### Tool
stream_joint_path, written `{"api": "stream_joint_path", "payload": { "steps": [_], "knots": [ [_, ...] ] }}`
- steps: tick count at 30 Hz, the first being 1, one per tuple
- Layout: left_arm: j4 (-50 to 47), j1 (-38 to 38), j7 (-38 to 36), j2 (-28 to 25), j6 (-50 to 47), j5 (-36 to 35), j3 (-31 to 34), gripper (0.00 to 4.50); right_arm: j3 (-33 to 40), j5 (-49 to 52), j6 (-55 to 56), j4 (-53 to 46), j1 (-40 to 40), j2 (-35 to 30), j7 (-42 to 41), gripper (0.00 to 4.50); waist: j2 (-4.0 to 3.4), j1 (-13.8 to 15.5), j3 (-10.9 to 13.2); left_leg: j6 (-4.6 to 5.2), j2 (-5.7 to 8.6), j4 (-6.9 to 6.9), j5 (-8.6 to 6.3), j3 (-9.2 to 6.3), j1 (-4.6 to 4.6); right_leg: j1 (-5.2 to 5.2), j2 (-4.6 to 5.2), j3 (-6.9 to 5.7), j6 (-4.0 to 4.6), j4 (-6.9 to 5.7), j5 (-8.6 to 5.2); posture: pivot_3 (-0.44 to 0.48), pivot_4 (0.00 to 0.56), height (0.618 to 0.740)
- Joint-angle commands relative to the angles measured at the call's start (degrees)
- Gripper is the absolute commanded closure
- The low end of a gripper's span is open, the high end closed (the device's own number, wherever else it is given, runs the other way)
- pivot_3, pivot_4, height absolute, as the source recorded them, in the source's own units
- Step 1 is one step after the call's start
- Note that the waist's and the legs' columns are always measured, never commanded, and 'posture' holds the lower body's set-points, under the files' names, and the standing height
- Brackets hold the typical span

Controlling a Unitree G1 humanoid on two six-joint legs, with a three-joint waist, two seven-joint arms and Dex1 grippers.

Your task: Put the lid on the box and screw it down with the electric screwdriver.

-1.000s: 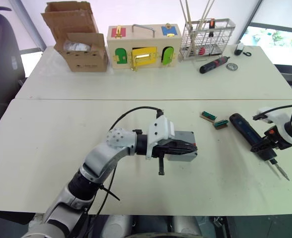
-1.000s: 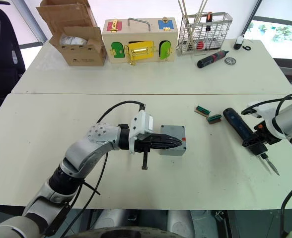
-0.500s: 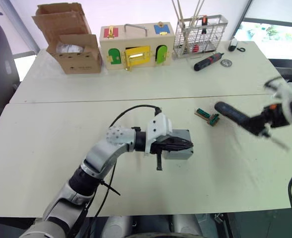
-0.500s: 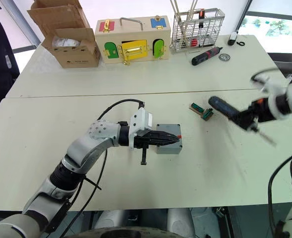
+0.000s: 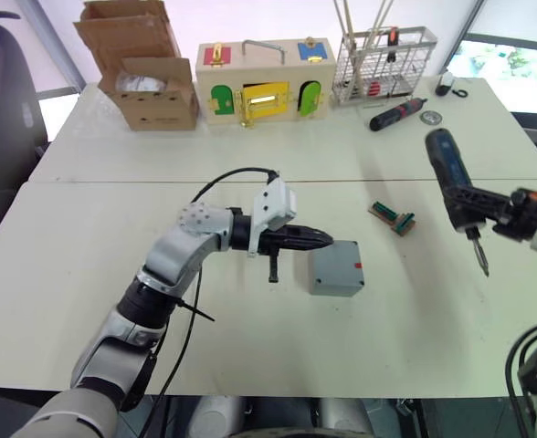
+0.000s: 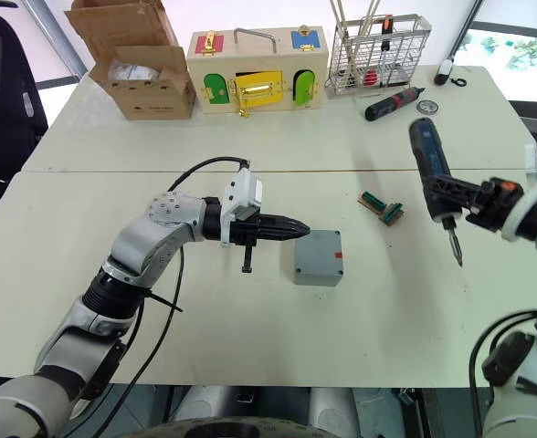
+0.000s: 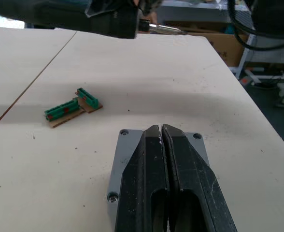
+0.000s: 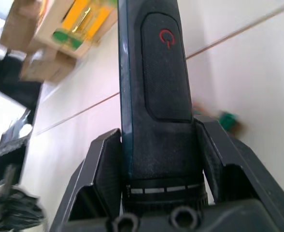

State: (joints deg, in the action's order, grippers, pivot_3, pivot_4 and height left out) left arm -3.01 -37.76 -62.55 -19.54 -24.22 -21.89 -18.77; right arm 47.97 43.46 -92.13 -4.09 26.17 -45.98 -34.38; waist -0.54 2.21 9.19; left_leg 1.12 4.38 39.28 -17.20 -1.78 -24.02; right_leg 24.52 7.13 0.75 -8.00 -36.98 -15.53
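The grey box (image 5: 338,279) with its red mark stands mid-table, and the lid (image 7: 123,162) with corner screw holes lies on top of it. My left gripper (image 5: 326,240) is shut and empty, its tips just over the box's left rear edge. In the left wrist view the shut fingers (image 7: 180,169) cover the middle of the lid. At the right, my right gripper (image 5: 484,204) is shut on the electric screwdriver (image 5: 448,170), held in the air with its bit (image 5: 483,264) pointing toward the near table edge, nearly level. The right wrist view shows both fingers (image 8: 105,169) clamped around the screwdriver's black body (image 8: 163,87).
Two small green connector pieces lie between box and screwdriver. Along the far table stand a cardboard box (image 5: 145,78), a wooden latch box (image 5: 262,91), a wire rack (image 5: 383,64) and a smaller black-and-red screwdriver (image 5: 396,115). A black chair (image 5: 4,100) stands at left.
My right gripper has lifted the electric screwdriver off the table and turned its bit more toward the near table edge. My left gripper has drawn back leftward off the box. The camera also shifted.
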Motion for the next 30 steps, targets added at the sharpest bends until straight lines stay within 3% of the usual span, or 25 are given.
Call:
{"api": "stream_joint_path", "payload": {
  "steps": [1,6,10,22,24,30],
  "knots": [
    [-0.4,-1.0,-0.8,1.1,1.5,-0.3,0.5,4.5,8.8,13.9,-0.4,-7.4,-3.1,0.0,10.6,2.49,0.0,-0.3,0.0,0.01,0.0,0.01,0.0,0.05,0.01,0.0,0.01,0.01,0.0,0.01,0.0,0.0,0.15,0.737],
    [-2.1,0.4,0.1,2.3,1.0,-0.3,0.1,4.5,8.2,19.4,-0.4,-11.7,-8.9,-1.3,19.3,2.49,0.01,-1.5,0.0,0.0,-0.11,0.02,0.04,0.22,0.33,-0.14,-0.02,0.11,-0.01,-0.01,-0.01,0.0,0.15,0.737],
    [-3.5,1.6,0.8,2.7,0.9,0.0,-0.2,4.5,-0.6,14.6,0.8,-15.0,-12.4,-3.1,20.7,2.49,-0.02,-1.8,0.0,0.02,-0.19,-0.01,0.03,0.28,0.44,-0.19,-0.11,0.19,-0.01,-0.04,-0.01,0.0,0.15,0.737],
    [-6.2,3.9,5.0,4.3,1.3,1.4,-1.0,4.5,-28.4,-2.9,18.0,-7.7,-14.4,-15.8,9.8,2.49,0.01,-1.5,0.0,0.1,-0.16,-0.02,-0.02,0.32,0.45,-0.21,-0.13,0.24,-0.01,-0.03,-0.01,0.0,0.15,0.737],
    [-6.3,4.0,5.4,4.6,1.3,1.6,-1.1,4.5,-33.0,-5.5,20.6,-5.5,-14.1,-18.5,6.6,1.58,0.0,-1.5,0.0,0.1,-0.16,-0.02,-0.02,0.32,0.45,-0.21,-0.13,0.24,-0.01,0.0,-0.01,0.0,0.15,0.737],
    [-4.5,3.8,5.4,4.8,3.4,3.2,-1.7,4.5,-43.7,-10.8,23.9,-0.7,-10.7,-26.9,-3.9,0.04,0.0,-1.5,0.0,0.09,-0.18,0.0,-0.01,0.34,0.46,-0.21,-0.13,0.23,-0.01,0.02,-0.02,0.0,0.15,0.737]
  ]
}}
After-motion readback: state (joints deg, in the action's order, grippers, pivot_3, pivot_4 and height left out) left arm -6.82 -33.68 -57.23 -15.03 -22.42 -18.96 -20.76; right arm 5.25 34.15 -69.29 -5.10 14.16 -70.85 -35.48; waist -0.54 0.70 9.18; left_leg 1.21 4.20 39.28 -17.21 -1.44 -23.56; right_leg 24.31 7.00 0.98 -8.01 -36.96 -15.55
